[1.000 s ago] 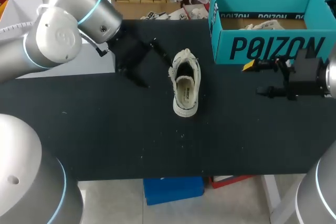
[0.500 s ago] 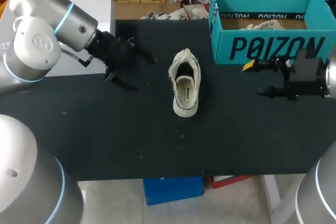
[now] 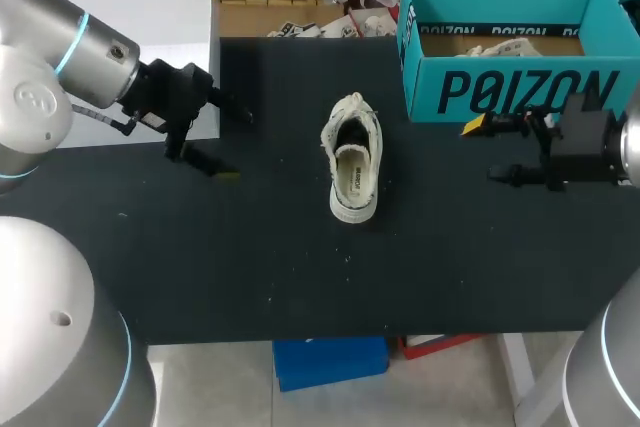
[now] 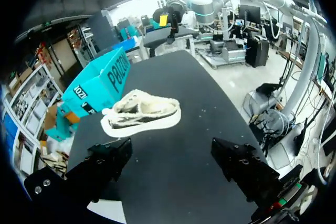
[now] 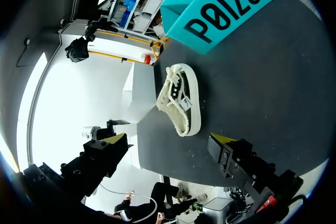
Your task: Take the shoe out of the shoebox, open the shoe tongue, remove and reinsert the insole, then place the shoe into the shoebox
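Note:
A cream low-top shoe lies on the black table, toe toward the back, its opening facing up. Behind it on the right stands the teal shoebox, with something pale inside. My left gripper hangs open well left of the shoe, holding nothing. My right gripper is open in front of the box, right of the shoe, also holding nothing. The left wrist view has the shoe ahead of the open gripper, with the box beyond. Ahead of the right gripper lie the shoe and box.
A white block stands at the table's back left corner, close behind my left arm. Bare black tabletop stretches in front of the shoe toward the near edge.
My left arm has drawn back leftward, away from the shoe, with its gripper still open. The shoe, box and right arm have not moved.

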